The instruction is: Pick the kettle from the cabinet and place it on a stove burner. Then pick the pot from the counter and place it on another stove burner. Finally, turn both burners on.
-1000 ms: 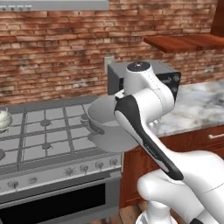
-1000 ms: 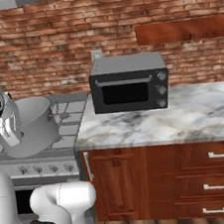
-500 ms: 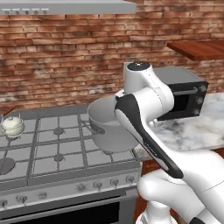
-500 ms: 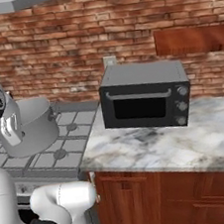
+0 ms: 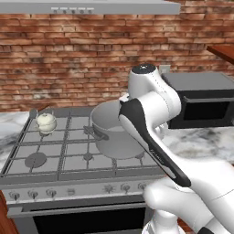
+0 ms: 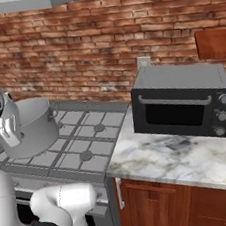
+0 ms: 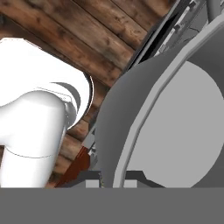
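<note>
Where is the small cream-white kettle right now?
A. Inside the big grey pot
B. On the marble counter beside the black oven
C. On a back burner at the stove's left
C: the small cream-white kettle sits on the silver stove's back-left grate, apart from the grey metal pot.

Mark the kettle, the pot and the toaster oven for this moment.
kettle [image 5: 46, 122]: left base view, on its round cream body, at the cooktop's back left.
pot [image 6: 34, 126]: right base view, on its grey side wall.
toaster oven [image 6: 174, 114]: right base view, on its dark glass door.
</note>
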{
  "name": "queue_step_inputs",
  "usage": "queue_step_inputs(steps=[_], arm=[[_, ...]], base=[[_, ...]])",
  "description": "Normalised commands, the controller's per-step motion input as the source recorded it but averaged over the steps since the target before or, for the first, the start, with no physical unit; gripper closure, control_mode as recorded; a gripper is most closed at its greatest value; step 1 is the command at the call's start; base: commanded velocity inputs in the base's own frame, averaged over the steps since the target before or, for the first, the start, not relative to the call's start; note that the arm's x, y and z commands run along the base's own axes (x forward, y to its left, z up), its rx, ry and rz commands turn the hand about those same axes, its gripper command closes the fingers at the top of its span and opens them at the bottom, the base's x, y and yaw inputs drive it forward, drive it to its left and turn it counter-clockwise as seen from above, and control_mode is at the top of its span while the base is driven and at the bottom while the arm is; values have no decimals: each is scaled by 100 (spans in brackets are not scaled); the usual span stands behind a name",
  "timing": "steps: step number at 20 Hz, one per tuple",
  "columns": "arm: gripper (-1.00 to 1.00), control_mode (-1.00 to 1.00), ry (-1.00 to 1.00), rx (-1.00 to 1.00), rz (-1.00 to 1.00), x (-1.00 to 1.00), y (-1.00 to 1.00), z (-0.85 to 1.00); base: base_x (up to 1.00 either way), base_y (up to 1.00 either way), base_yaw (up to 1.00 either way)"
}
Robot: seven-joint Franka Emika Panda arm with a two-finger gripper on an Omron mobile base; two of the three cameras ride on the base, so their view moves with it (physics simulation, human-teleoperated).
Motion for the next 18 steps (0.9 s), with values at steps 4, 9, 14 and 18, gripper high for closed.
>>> queue_step_inputs(steps=[4, 9, 14, 18], arm=[[100, 100, 0, 0, 0, 0, 0, 0], [100, 100, 0, 0, 0, 0, 0, 0], [100, 100, 0, 0, 0, 0, 0, 0], [100, -100, 0, 0, 2, 0, 2, 0]], base=[[49, 7, 11], [35, 0, 4], [4, 3, 3], [0, 5, 1]])
